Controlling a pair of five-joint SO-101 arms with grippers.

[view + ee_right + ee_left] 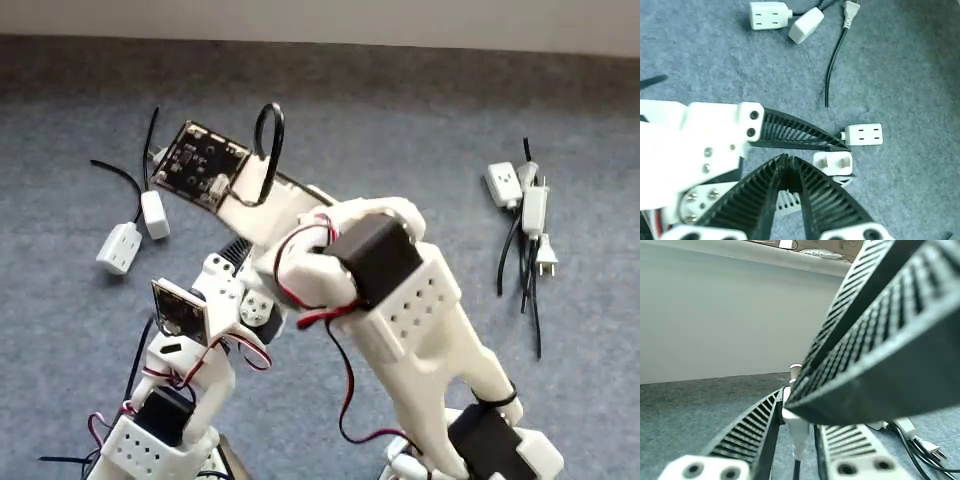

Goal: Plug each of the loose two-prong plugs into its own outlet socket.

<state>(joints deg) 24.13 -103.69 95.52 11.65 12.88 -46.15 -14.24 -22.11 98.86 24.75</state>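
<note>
As far as I can judge, no plug is seated yet. The left gripper (797, 412) pinches a white two-prong plug (797, 440), prongs bared, well above the table where an empty outlet socket (863, 134) lies. The right gripper (787, 159) has its fingertips pressed together on nothing. In the high view, a second socket (119, 248) and loose white plug (154, 213) lie unjoined at nine o'clock. A third socket (503, 183) and a corded plug (545, 255) lie unjoined at three o'clock.

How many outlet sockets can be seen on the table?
3. The left outlet socket lies beside a white plug; the right outlet socket lies among cords; another lies below the grippers. The arms may hide more.
</note>
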